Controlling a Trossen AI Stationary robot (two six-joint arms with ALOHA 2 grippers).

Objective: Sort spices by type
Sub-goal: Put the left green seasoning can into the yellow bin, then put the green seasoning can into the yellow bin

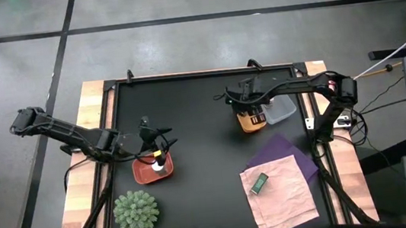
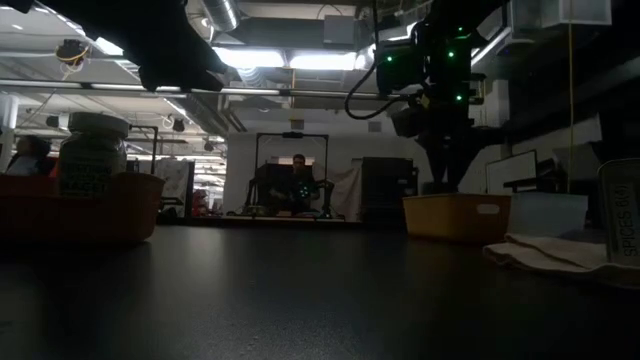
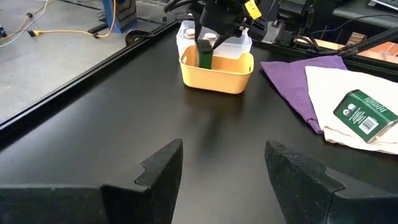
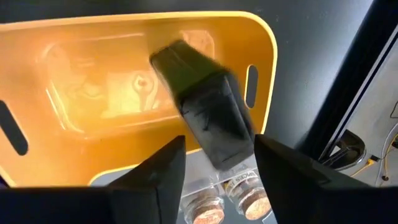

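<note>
While a green packet (image 1: 260,184) lies near me on the pink cloth (image 1: 281,193), my left pincer (image 1: 147,142) spreads over the red tray (image 1: 145,173) with its white-capped jar (image 1: 159,163); my right pincer (image 4: 211,165) clamps another green packet (image 4: 205,112) over the orange tray (image 3: 217,71).

We see a broad bare stretch of the black worktop (image 1: 198,141) open between the two arms. On its left stand the shallow salmon-red tray (image 1: 148,172) and, nearer the front edge, the green spiky plant ball (image 1: 136,211). On its right the purple and pink cloths (image 1: 282,185) carry a green rectangular packet (image 1: 259,183). At the back right, the right claw (image 1: 251,110) fills the room over the orange tray (image 3: 217,68), with the clear tray (image 1: 282,109) just beside it.
</note>
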